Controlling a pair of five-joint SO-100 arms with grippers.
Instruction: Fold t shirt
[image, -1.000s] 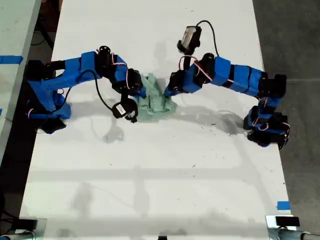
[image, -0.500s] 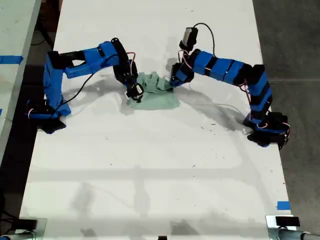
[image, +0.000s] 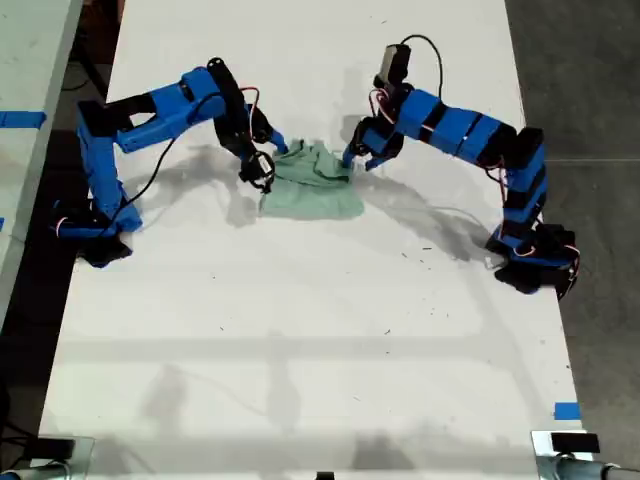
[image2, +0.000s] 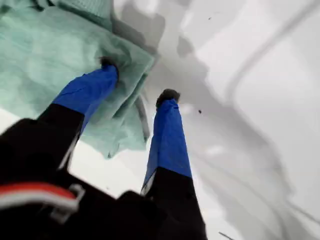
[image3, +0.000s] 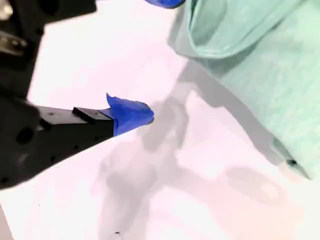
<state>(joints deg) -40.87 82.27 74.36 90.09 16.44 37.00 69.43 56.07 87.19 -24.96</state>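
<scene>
The t shirt (image: 315, 185) is a small pale mint-green piece of cloth lying wrinkled on the white table (image: 300, 330), in the upper middle of the exterior view. One blue arm (image: 170, 105) reaches it from the exterior view's left, the other arm (image: 450, 125) from the exterior view's right, each tip at a far corner of the cloth. My first gripper (image2: 137, 80) is open, one finger pressing on a folded edge of the t shirt (image2: 45, 55) and the other on bare table. My second gripper (image3: 155, 59) is open beside the t shirt (image3: 260, 65), holding nothing.
The arm bases (image: 95, 225) (image: 535, 260) stand at the table's two long sides in the exterior view. Blue tape (image: 566, 410) marks the exterior view's lower right edge. Dark floor (image: 590, 80) lies past the table's edge on the exterior view's right.
Both arm tips have moved toward the exterior view's top. The t shirt, bunched up between them a second ago, now lies flatter and wider on the table.
</scene>
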